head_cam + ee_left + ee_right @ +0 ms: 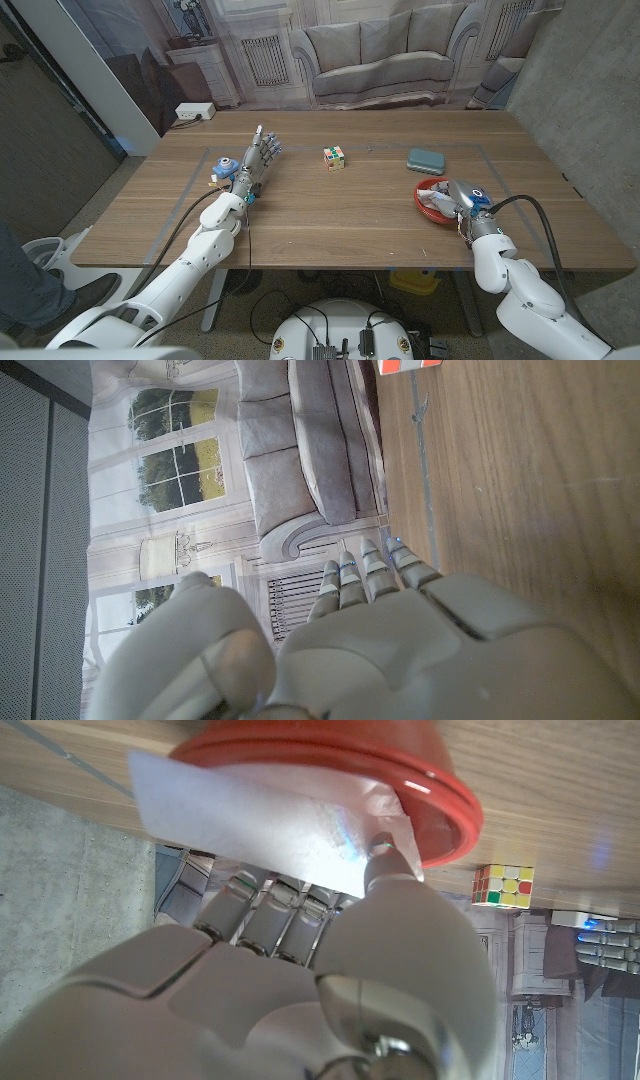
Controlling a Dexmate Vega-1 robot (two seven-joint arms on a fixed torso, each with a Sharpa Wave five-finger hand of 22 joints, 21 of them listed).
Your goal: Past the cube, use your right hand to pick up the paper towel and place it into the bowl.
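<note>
Over bowl (440,805): right hand (463,196) pinching towel (260,815); should lower fully inside before letting go.

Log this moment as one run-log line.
right hand: holds paper towel at red bowl | left hand: open, idle | cube: mid-table | towel not yet released

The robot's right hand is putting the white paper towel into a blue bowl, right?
Not quite: the bowl is red, not blue. The right wrist view shows its red rim, with the white paper towel lying over it and the right hand touching the towel. The blue thing in the head view is a flat case.
</note>
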